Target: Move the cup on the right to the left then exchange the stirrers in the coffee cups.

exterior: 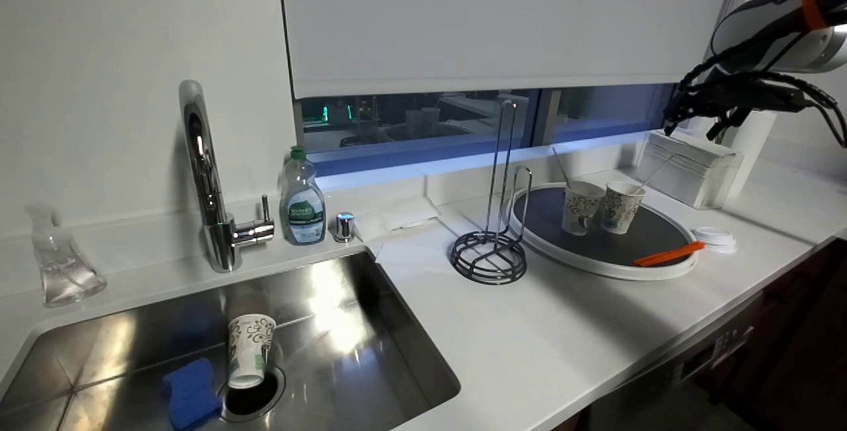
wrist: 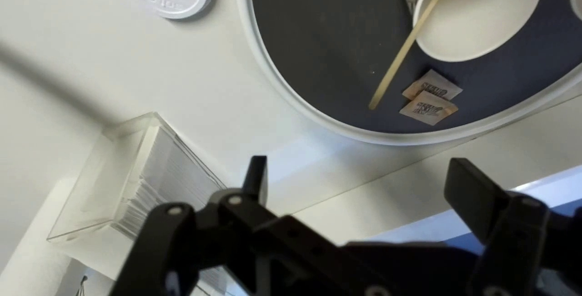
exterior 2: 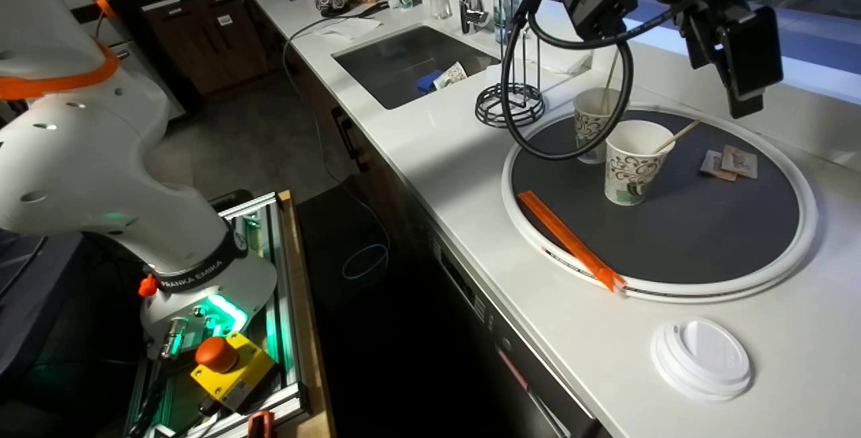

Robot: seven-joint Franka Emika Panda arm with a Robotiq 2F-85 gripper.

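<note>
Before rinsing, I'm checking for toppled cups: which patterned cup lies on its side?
The cup in the sink, by the sponge; both coffee cups on the tray stand upright.

On the tray, matt along its flat top and smoother at the rim, the coffee cups are looking like printed paper and the stirrers like bare wood. The bench is showing a smooth, faintly glossy face; toward its back edge a faucet is shining like polished metal, and the sink is reflecting light off satin metal.

Upright patterned cups, perhaps touching, slanted stirrers in both
</note>
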